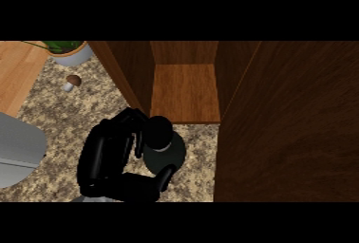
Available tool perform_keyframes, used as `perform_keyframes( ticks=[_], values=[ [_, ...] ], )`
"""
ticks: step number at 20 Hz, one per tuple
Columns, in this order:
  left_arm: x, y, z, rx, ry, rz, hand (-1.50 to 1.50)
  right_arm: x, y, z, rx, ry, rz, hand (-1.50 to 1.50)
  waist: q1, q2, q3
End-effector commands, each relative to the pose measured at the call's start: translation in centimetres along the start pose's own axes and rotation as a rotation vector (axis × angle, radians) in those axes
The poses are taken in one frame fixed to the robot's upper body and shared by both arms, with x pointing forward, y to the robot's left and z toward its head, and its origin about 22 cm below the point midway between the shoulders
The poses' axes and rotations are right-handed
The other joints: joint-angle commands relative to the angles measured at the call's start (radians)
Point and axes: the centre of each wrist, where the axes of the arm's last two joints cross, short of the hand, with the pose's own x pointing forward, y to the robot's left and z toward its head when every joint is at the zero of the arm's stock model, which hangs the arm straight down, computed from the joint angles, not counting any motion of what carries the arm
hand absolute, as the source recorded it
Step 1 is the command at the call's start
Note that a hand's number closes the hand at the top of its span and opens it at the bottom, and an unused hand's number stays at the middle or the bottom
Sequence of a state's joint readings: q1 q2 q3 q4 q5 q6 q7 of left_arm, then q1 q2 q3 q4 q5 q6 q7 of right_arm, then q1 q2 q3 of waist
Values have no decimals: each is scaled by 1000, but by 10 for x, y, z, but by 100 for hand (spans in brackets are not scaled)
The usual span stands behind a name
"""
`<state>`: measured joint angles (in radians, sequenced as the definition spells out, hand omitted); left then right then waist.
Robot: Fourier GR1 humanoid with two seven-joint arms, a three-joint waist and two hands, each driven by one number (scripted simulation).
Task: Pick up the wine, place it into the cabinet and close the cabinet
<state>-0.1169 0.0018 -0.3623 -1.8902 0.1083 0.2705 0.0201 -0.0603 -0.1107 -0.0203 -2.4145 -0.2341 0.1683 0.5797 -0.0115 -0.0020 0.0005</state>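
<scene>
Wine (161,133), dark, upright on the speckled counter (56,118) just before the open cabinet (186,92), outside it. Sits in the grasp of the left hand (105,154): fingers (129,116) curled round the bottle's far side, thumb (163,174) hooked round the near side. At right, cabinet door (288,128) swung wide; wooden shelf (186,102) showing inside. At top left, white pot (73,56) holding a green plant (60,46); small brown mushroom (71,81) on the counter near it, well apart from the hand.
</scene>
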Motion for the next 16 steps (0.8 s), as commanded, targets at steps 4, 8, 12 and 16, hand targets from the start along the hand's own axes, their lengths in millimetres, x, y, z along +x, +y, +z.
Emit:
perform_keyframes(
  ticks=[4,8,12,16],
  values=[
    [3,-47,-26,9,7,9,150,14,0,22,19,-46,-23,-150,-1,1,0],
    [7,-75,-34,28,-3,-33,150,27,11,21,48,-64,-49,-150,-9,-1,0],
    [-4,-74,-54,59,-1,-36,150,24,-4,16,56,-57,-9,-150,-5,2,0],
    [-4,-57,-57,71,-25,-73,150,27,2,19,35,-41,-26,-150,3,1,-1]
  ],
)
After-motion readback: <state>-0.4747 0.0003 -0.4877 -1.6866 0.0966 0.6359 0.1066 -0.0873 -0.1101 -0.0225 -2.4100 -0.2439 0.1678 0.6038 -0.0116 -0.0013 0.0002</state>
